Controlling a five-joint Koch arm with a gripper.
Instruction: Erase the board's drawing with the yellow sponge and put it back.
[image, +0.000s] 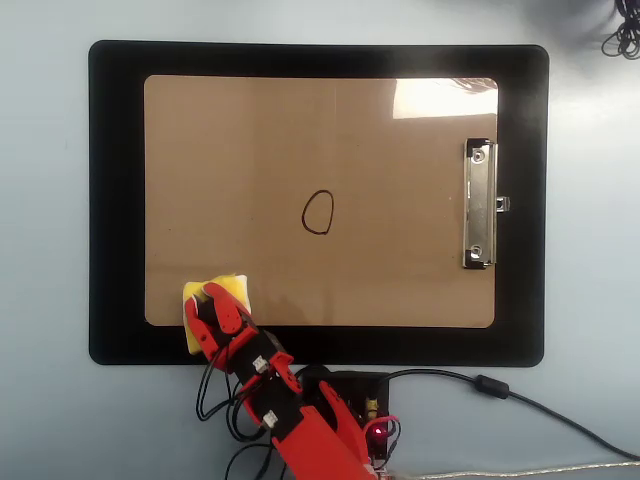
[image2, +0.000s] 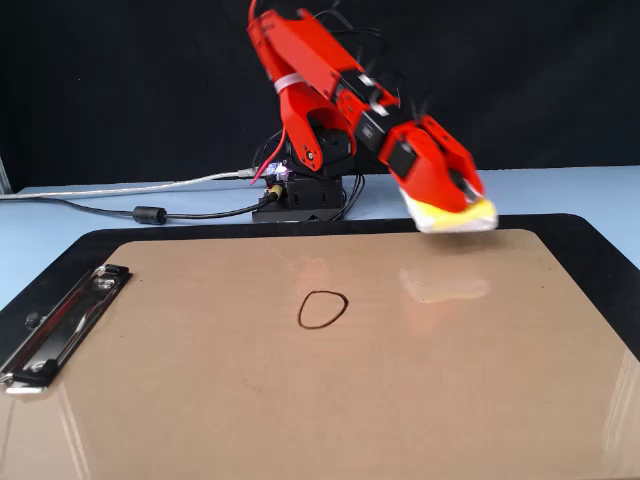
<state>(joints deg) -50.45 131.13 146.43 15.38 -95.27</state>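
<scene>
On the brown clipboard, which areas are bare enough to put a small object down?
The tan clipboard is bare left of the black oval drawing, along its top edge, and between the drawing and the silver metal clip. Its lower-left corner is crowded: there the red hand holds the yellow sponge lifted above it.

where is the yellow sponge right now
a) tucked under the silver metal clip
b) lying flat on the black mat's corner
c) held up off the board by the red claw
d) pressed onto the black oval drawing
c: the fixed view shows the red claw gripping the square yellow sponge in the air above the glossy tan-brown clipboard board, with the sponge's reflection below it and the black oval drawing still untouched.
</scene>
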